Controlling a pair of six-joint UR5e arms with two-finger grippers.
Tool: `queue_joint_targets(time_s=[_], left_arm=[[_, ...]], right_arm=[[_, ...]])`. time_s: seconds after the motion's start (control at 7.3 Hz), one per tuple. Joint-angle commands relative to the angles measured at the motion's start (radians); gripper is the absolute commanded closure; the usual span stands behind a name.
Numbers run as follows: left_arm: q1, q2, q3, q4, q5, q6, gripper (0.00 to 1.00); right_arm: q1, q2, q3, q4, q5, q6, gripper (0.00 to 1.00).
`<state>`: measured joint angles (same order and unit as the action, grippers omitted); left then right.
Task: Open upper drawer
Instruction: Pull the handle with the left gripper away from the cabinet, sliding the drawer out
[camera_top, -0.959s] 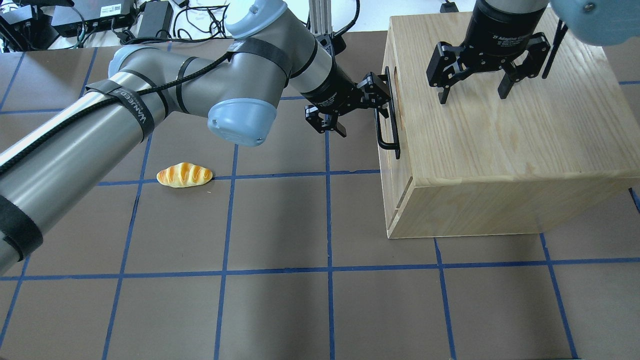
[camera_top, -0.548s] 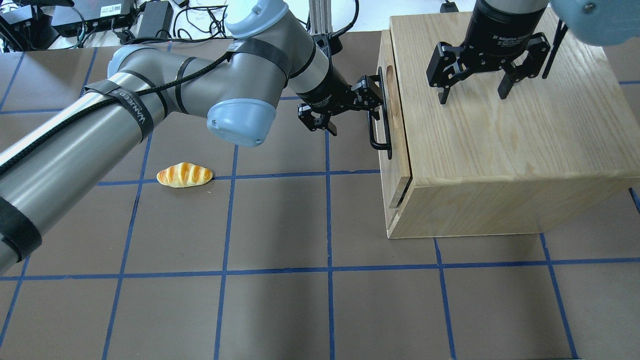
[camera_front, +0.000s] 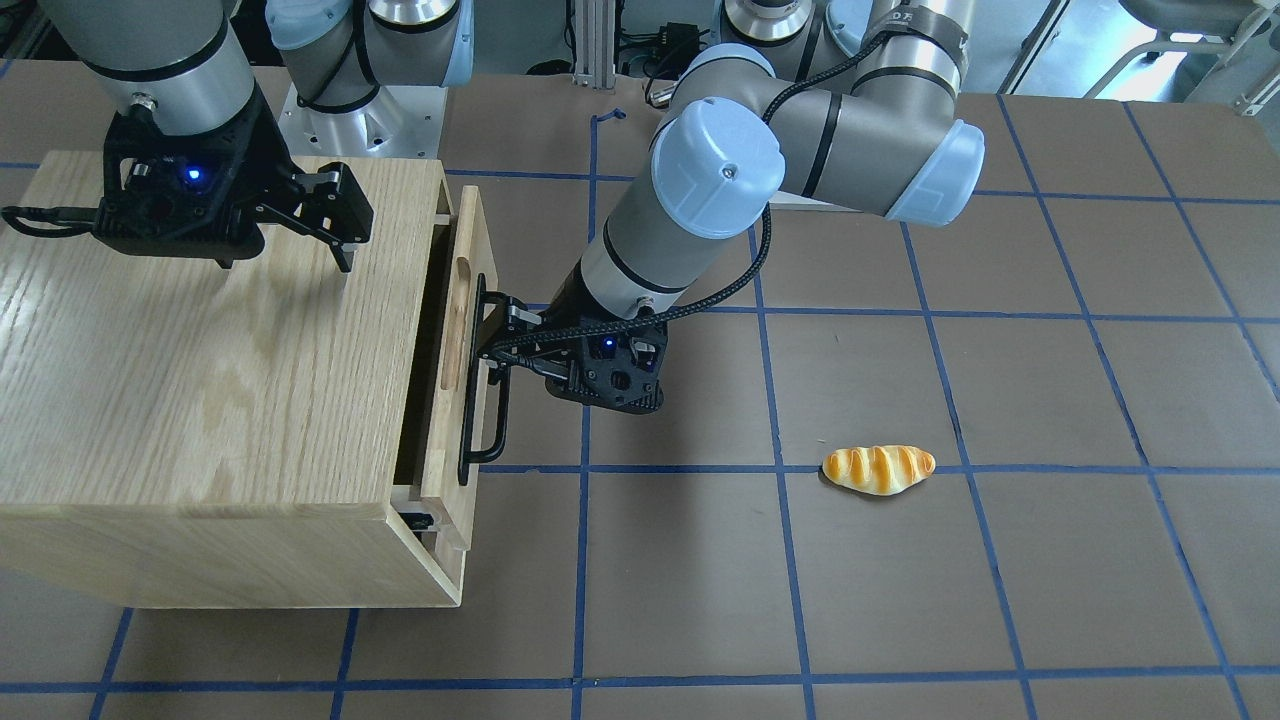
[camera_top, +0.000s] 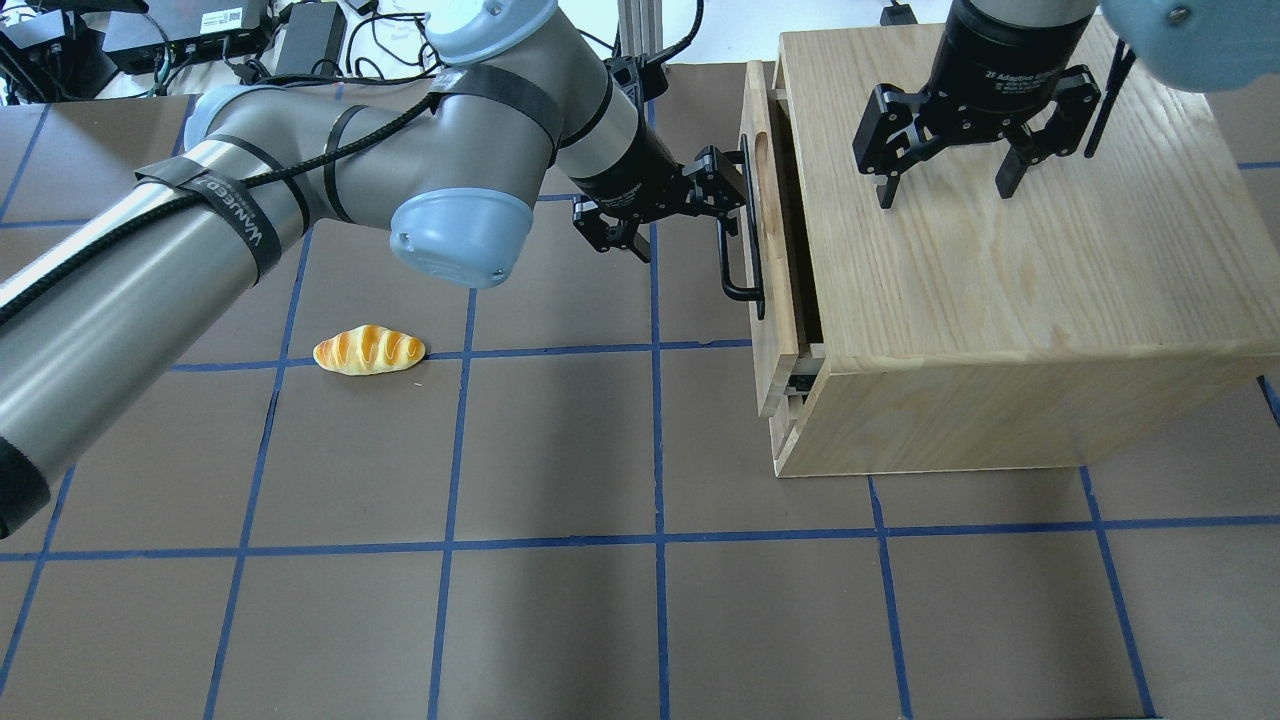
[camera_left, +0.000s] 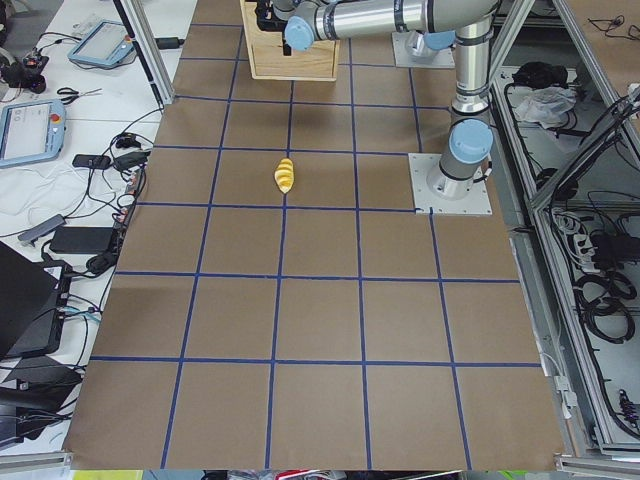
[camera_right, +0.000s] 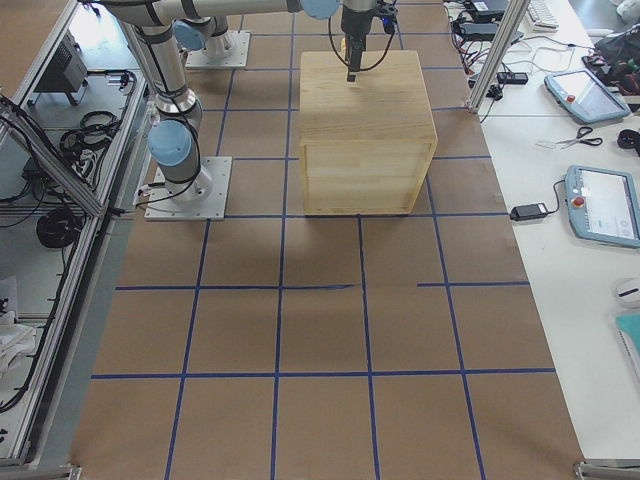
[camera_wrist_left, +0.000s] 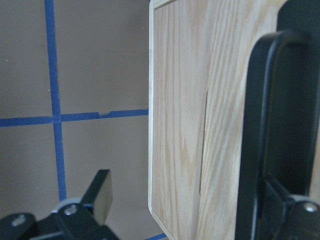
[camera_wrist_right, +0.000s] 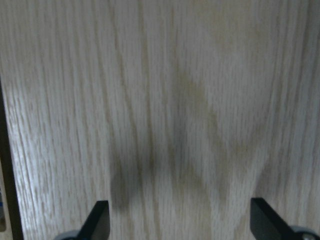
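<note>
The upper drawer (camera_top: 772, 260) stands pulled a short way out of the oak cabinet (camera_top: 1000, 300), with a dark gap behind its front panel (camera_front: 452, 340). Its black bar handle (camera_top: 745, 240) faces the table's middle. My left gripper (camera_top: 680, 215) is open, and one finger is hooked behind the handle (camera_front: 480, 400) while the other stays clear of it. In the left wrist view the handle (camera_wrist_left: 255, 150) crosses in front of the panel (camera_wrist_left: 185, 125). My right gripper (camera_top: 945, 185) is open and empty, fingertips at the cabinet top (camera_wrist_right: 175, 100).
A toy bread loaf (camera_top: 369, 350) lies on the brown mat left of the cabinet; it also shows in the front view (camera_front: 878, 469). Cables and boxes lie beyond the table's far edge (camera_top: 200, 40). A lower drawer front (camera_top: 790, 425) stays shut.
My left gripper has moved left with its finger behind the handle, and the upper drawer has slid out from flush to a visible gap. The right gripper has not moved.
</note>
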<state>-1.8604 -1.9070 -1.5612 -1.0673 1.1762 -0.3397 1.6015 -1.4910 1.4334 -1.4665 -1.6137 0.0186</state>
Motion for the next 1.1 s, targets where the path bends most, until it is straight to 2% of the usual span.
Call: queue_joint_targets(time_s=[0.0, 0.96], left_arm=[[0.012, 0.003, 0.0, -0.003, 0.01, 0.013, 0.0], [0.125, 0.049, -0.002, -0.126, 0.011, 0.12, 0.0]], right_arm=[[0.0, 0.0, 0.001, 0.0, 0.0, 0.001, 0.0], [0.0, 0.0, -0.001, 0.0, 0.0, 0.001, 0.0]])
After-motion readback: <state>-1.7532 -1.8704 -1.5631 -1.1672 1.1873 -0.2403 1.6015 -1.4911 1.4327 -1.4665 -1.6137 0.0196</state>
